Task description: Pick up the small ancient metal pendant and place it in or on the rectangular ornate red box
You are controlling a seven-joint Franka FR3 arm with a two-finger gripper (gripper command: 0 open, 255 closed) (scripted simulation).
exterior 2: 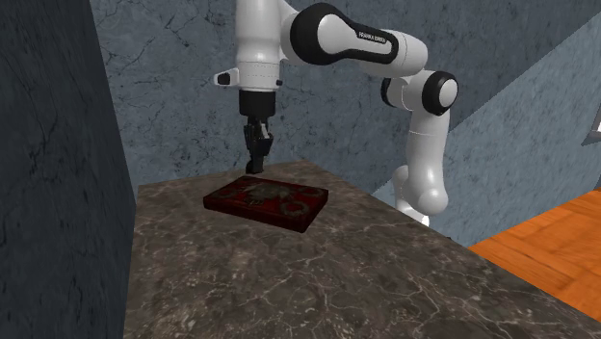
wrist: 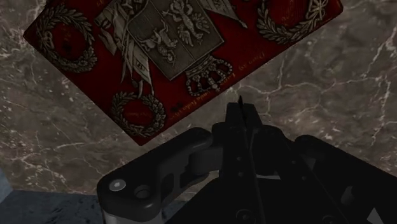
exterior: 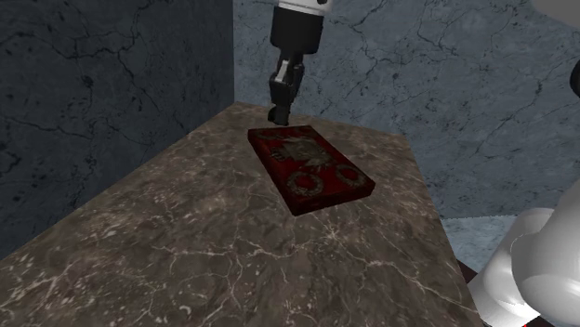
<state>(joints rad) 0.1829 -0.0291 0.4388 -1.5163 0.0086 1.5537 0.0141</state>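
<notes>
Jaws are pinching shut on the small pendant [wrist: 240, 100], only its thin dark tip poking out, while the gripper [exterior: 279, 119] is hovering over the marbled bench [exterior: 186, 241] just beside the ornate red box [exterior: 311, 169].

One white arm [exterior 2: 332, 37] bearing one black gripper [exterior 2: 256, 166] with two fingers [wrist: 236, 130], one dark red ornate box [exterior: 311, 172] whose lid carries one central crest [wrist: 162, 38] and three wreaths [wrist: 63, 38] countable in the wrist view, and one marble-veined table [exterior: 186, 255].
</notes>
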